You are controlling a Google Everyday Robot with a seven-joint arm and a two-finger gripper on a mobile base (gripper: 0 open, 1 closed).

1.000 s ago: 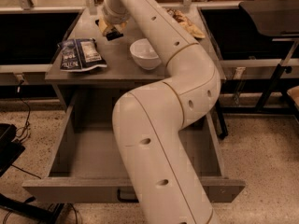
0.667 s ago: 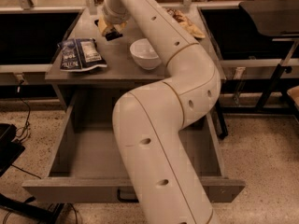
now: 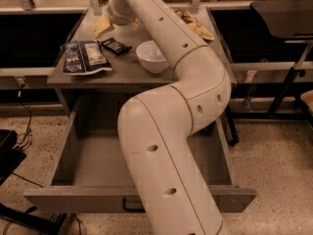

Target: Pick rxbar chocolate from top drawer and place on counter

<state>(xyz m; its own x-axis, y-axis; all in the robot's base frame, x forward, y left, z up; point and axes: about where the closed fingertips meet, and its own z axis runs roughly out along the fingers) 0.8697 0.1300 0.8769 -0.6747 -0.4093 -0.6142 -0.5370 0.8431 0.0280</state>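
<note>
Top drawer [image 3: 67, 151] stands open. The arm [image 3: 166, 131] crosses its middle, so I see free room along the left wall and less along the right. The chocolate bar [image 3: 116, 46] lies flat on the counter [image 3: 122, 73], between the snack bag [image 3: 84, 58] and the bowl [image 3: 152, 57]. A second ago it was up at the gripper [image 3: 108, 22]. The gripper sits over the back-left edge, probably clear of the bar. Its fingers are apart.
</note>
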